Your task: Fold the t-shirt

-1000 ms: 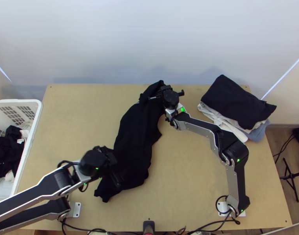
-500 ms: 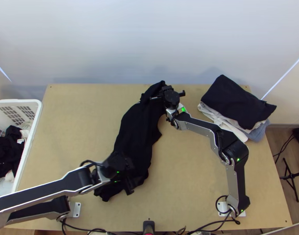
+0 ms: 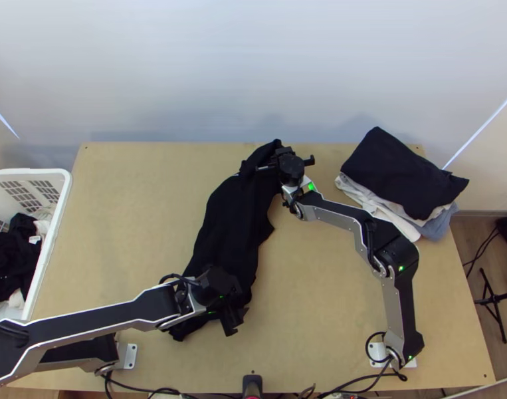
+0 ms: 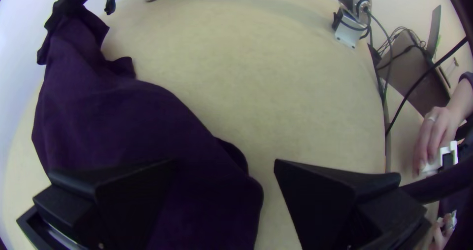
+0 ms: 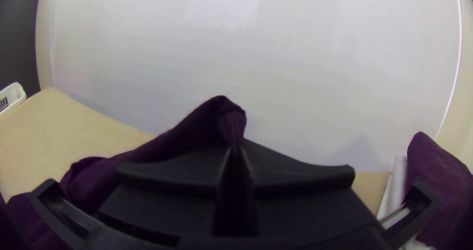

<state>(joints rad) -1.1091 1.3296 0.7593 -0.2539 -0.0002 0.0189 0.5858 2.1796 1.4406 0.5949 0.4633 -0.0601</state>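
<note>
T-shirt, black, lies in a long, rumpled strip across the wooden table. Within 1 s the left gripper has swung over its near end, towards the edge facing the right arm's base, its 2 fingers spread wide and gripping nothing. The right gripper has barely stirred and keeps cloth at the far end pinched. With that end anchored, the step now seems to be getting another hold near the hem; a shallow bite could miss a layer.
</note>
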